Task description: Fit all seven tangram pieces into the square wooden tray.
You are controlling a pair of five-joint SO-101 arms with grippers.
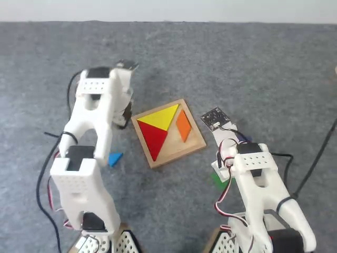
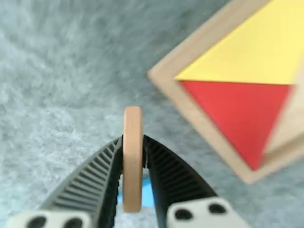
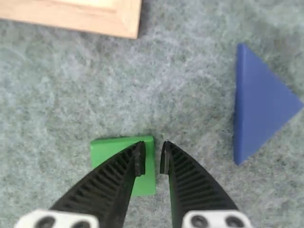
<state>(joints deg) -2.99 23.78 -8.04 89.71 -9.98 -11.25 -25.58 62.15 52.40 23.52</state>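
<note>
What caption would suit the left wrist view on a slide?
Left gripper pinches a tan piece edge-on beside the tray corner holding yellow triangle and red triangle.

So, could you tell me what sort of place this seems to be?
Probably a robotics lab or hobby workbench: a grey carpeted tabletop, two white arms with exposed wiring, and a bare circuit board mounted on the right arm's wrist.

One tray [image 1: 194, 138] is counted, with three pieces seated inside: yellow triangle [image 1: 160, 120], red triangle [image 1: 154, 138], orange parallelogram [image 1: 184, 125]. Four more are spotted outside it: green square [image 3: 107, 146], dark blue triangle [image 3: 259, 107], light blue piece [image 1: 115, 158], edge-on piece [image 2: 132, 156].
</note>
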